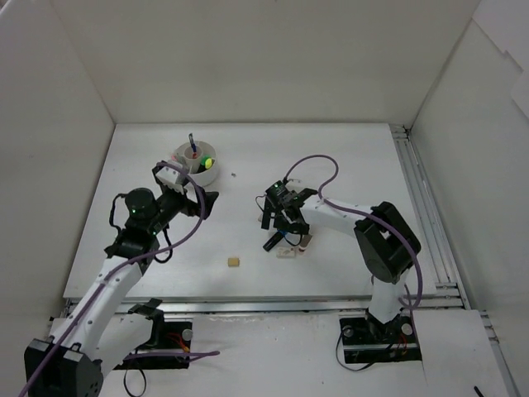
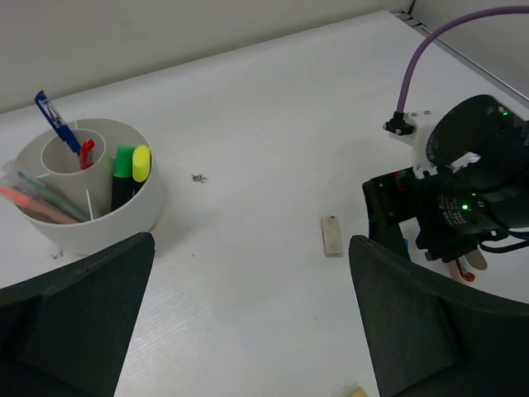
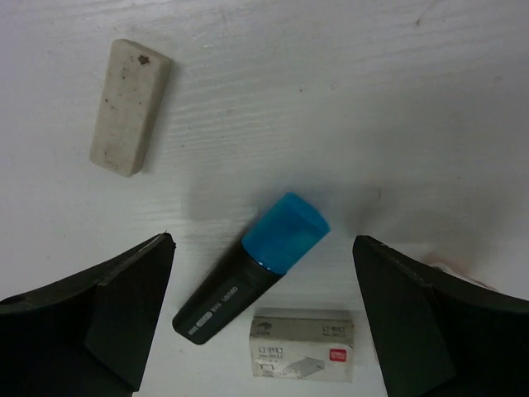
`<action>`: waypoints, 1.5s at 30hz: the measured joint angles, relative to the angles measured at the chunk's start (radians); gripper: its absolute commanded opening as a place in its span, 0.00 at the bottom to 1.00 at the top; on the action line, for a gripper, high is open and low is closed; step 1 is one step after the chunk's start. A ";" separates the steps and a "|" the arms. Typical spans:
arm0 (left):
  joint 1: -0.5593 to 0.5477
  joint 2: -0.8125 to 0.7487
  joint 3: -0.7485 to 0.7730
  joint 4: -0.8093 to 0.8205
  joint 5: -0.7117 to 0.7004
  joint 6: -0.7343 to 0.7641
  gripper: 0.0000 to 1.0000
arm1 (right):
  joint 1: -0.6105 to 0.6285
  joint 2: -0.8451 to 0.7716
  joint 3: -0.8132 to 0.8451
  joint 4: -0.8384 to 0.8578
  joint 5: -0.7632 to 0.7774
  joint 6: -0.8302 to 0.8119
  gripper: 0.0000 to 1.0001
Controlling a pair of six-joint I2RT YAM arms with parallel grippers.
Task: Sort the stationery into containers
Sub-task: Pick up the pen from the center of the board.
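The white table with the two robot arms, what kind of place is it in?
Probably a robot testing lab. The table is boxed in by plain white walls, a left arm and a right arm are mounted at its near edge, and a pot holds pens.
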 measured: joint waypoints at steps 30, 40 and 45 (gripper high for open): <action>-0.068 0.129 0.009 -0.121 0.230 -0.057 1.00 | 0.018 -0.146 -0.130 0.337 -0.123 -0.062 0.00; -0.232 0.350 0.076 -0.092 0.303 -0.053 0.91 | -0.010 -0.244 -0.130 0.362 -0.168 -0.030 0.00; -0.243 0.424 0.109 -0.046 0.297 -0.069 0.81 | -0.010 -0.263 -0.130 0.369 -0.192 0.008 0.00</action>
